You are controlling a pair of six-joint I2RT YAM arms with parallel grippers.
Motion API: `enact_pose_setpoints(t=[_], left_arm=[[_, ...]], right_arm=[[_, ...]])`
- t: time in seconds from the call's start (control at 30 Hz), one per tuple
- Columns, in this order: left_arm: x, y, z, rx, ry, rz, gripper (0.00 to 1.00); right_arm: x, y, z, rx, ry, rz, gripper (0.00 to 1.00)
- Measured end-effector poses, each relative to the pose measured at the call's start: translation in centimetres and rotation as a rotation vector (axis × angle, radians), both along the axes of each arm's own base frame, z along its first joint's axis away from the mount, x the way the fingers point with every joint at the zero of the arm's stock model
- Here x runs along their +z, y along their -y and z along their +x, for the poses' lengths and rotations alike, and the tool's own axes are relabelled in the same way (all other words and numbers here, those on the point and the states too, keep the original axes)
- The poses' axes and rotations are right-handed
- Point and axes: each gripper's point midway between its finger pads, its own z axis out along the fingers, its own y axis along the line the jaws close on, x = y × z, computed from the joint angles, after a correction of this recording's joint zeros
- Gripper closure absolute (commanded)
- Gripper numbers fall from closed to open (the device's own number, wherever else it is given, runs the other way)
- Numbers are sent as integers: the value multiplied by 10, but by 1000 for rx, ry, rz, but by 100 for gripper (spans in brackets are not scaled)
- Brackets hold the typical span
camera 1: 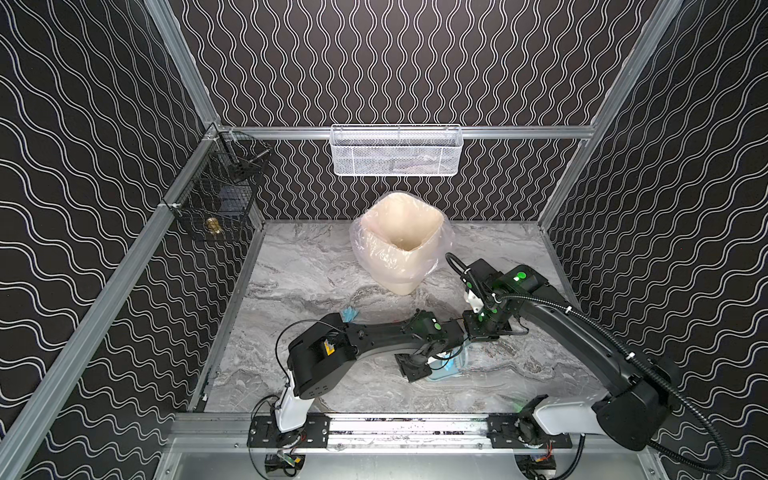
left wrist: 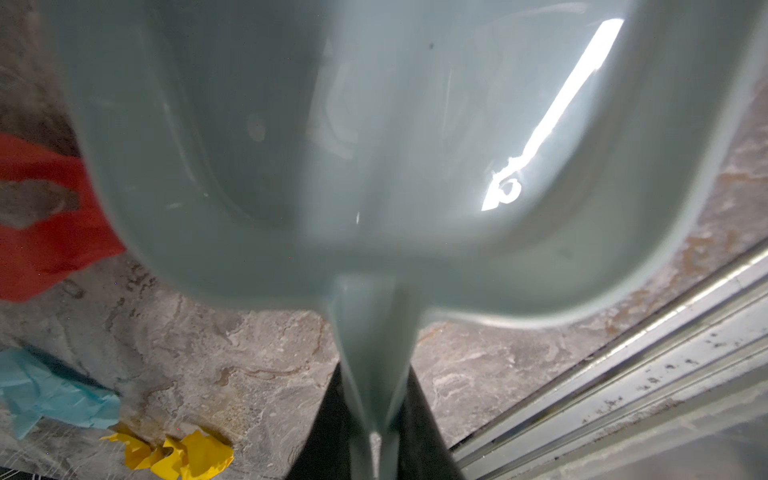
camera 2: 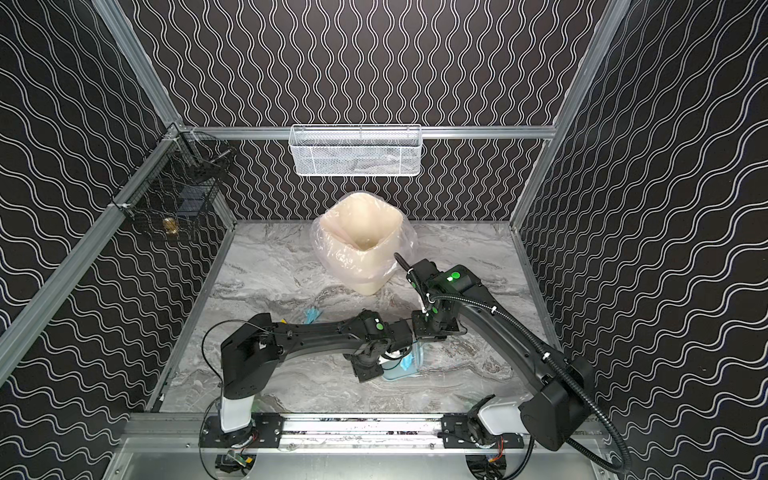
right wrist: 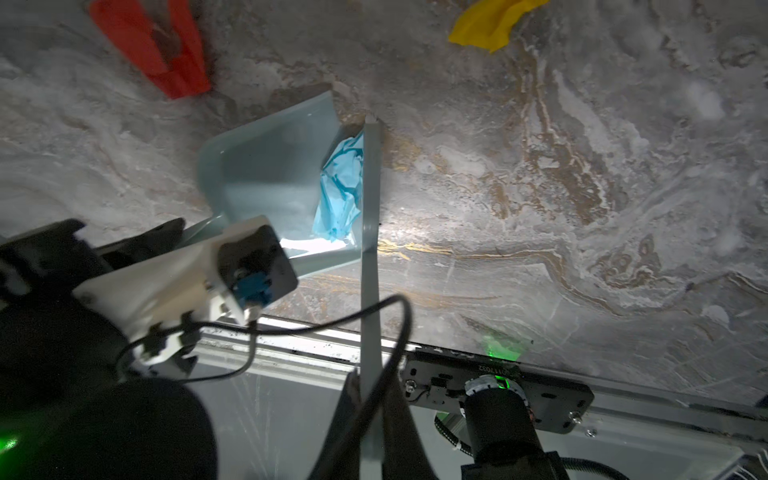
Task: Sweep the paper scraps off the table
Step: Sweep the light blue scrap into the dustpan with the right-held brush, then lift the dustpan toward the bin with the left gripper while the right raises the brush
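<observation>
As left jaws clench the dustpan (right wrist: 266, 174) handle & right jaws grip what looks like the brush (right wrist: 370, 199), one blue scrap (right wrist: 338, 195) lies in the pan just ahead; red scrap (right wrist: 162, 45), yellow scrap (right wrist: 490, 20) wait on desk (right wrist: 540, 187) beyond, so prob. most sweeping's left.

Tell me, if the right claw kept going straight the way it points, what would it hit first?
Likely the table. The right gripper points down along the brush it grips, whose far end sits at the dustpan mouth beside a light blue paper scrap; whether that end touches the table is unclear.
</observation>
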Motion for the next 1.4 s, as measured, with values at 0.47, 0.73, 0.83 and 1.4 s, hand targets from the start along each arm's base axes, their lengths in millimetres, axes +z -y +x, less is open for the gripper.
enact_pose_setpoints(t=[0.47, 0.73, 0.83, 1.4], left_arm=[[-7, 0, 1, 7, 8, -8, 100], [-7, 1, 1, 23, 13, -17, 100], [-7, 1, 1, 24, 14, -18, 100], [-5, 3, 2, 32, 22, -28, 100]], right_arm=[[18, 18, 5, -87, 54, 47, 100], [9, 38, 27, -176, 60, 2, 100], [3, 31, 36, -171, 62, 10, 100], [11, 1, 37, -141, 77, 115, 100]])
